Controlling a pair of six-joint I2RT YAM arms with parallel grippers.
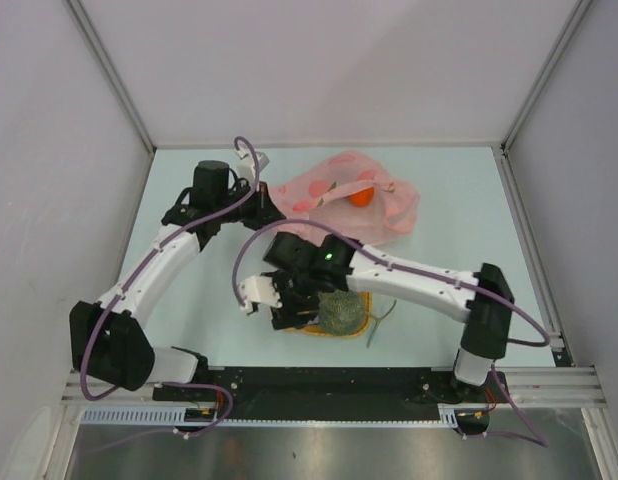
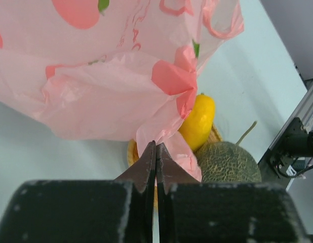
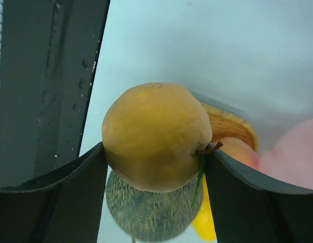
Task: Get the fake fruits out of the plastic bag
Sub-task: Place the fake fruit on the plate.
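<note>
The pink plastic bag [image 1: 329, 200] lies at the back of the table and fills the top of the left wrist view [image 2: 95, 91]. A small orange fruit [image 1: 361, 197] shows at its top. My left gripper [image 1: 261, 205] [image 2: 156, 147] is shut on a fold of the bag's edge. My right gripper [image 1: 292, 308] [image 3: 154, 152] is shut on a tan-yellow round fruit [image 3: 151, 134] with a brown stem and holds it above the netted melon [image 1: 341, 312] [image 3: 146, 212] [image 2: 230, 162]. The yellow mango [image 2: 198, 121] [image 3: 207, 225] lies beside the melon.
The melon and mango rest in a woven orange-tan basket [image 1: 367, 326] [image 2: 130, 152] [image 3: 232, 126] near the front edge. A black rail [image 1: 329, 385] [image 3: 45, 76] runs along that edge. White walls [image 1: 49, 150] close the left, right and back sides.
</note>
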